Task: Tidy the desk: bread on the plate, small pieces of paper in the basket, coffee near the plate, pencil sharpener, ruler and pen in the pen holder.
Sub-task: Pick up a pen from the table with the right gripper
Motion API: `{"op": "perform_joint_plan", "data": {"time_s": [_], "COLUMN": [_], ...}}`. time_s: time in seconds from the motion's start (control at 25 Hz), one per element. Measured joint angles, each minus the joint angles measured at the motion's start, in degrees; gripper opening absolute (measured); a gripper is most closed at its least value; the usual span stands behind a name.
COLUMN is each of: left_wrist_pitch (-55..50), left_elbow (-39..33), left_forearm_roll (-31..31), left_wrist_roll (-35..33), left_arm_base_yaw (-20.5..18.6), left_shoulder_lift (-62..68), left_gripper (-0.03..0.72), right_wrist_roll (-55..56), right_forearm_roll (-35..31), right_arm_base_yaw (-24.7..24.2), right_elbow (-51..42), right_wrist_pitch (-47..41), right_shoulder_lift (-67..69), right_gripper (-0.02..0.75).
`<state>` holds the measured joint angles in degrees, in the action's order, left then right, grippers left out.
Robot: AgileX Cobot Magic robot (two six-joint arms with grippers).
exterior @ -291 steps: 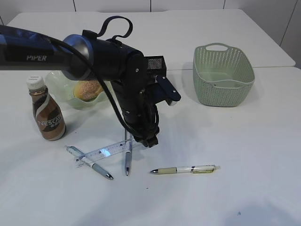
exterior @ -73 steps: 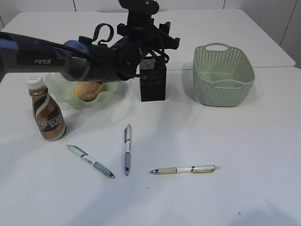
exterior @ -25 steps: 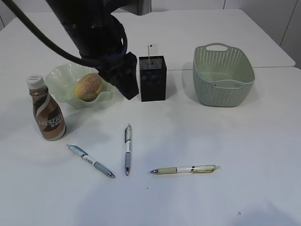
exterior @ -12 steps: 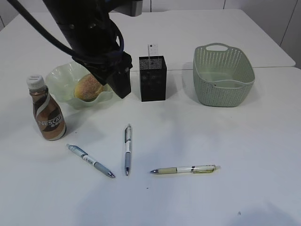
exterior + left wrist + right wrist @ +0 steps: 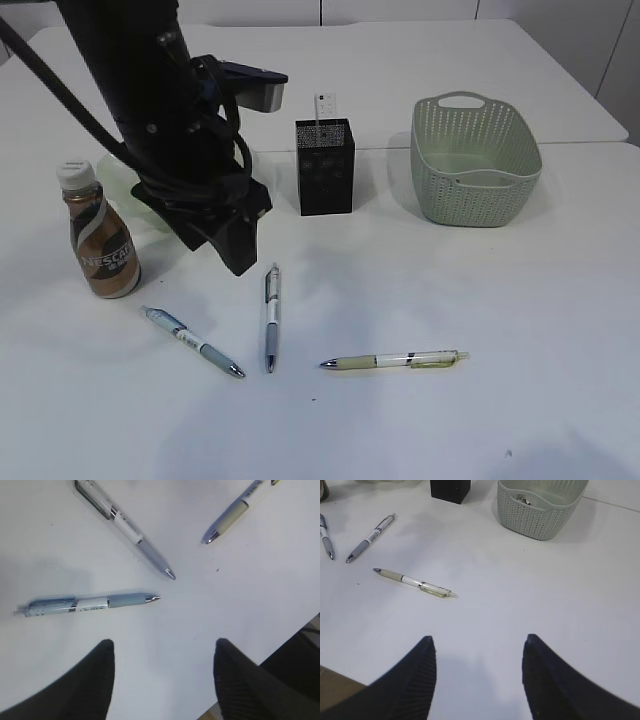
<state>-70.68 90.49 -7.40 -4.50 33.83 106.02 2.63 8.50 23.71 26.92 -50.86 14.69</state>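
Note:
My left gripper (image 5: pixel 236 258) (image 5: pixel 162 647) is open and empty. It points down well above the desk (image 5: pixel 480 300), near the top end of the grey pen (image 5: pixel 270 316) (image 5: pixel 131 530). A blue pen (image 5: pixel 190 342) (image 5: pixel 85 602) and a beige pen (image 5: pixel 395 360) (image 5: pixel 415 582) also lie on the desk. The clear ruler (image 5: pixel 325 105) stands in the black mesh pen holder (image 5: pixel 324 167). The coffee (image 5: pixel 100 245) stands at the left. Only a sliver of the plate (image 5: pixel 110 180) shows; my arm hides the bread. Paper pieces (image 5: pixel 522 499) lie in the basket (image 5: pixel 475 160) (image 5: pixel 540 510). My right gripper (image 5: pixel 477 642) is open and empty. No pencil sharpener shows.
My left arm (image 5: pixel 170 130) rises tall over the plate, between the coffee and the pen holder. The desk's near edge (image 5: pixel 335 680) shows in the right wrist view, and in the left wrist view (image 5: pixel 240 690) too.
The ruler went from the desk into the pen holder. Since then my left arm has swung from the holder down and forward, towards the pens, and it now covers the bread.

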Motion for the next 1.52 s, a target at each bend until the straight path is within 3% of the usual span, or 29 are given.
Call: {"op": "perform_joint_plan", "data": {"time_s": [0.28, 0.64, 1.12, 1.52], "left_wrist_pitch": [0.0, 0.1, 0.2, 1.6], "left_elbow": [0.0, -0.9, -14.2, -24.4], "left_forearm_roll": [0.0, 0.5, 3.1, 5.7], "left_wrist_roll": [1.8, 3.2, 6.9, 16.3], "left_arm_base_yaw": [0.0, 0.0, 0.0, 0.0], "left_shoulder_lift": [0.0, -1.4, -13.8, -26.5], "left_gripper": [0.393, 0.384, 0.384, 0.383], "right_wrist_roll": [0.0, 0.0, 0.0, 0.0], "right_forearm_roll": [0.0, 0.0, 0.0, 0.0], "right_arm_base_yaw": [0.0, 0.0, 0.0, 0.0], "right_elbow": [0.0, 0.0, 0.0, 0.0], "right_wrist_pitch": [0.0, 0.0, 0.0, 0.0], "right_shoulder_lift": [0.0, 0.0, 0.0, 0.0], "right_gripper": [0.439, 0.439, 0.439, 0.439]}}
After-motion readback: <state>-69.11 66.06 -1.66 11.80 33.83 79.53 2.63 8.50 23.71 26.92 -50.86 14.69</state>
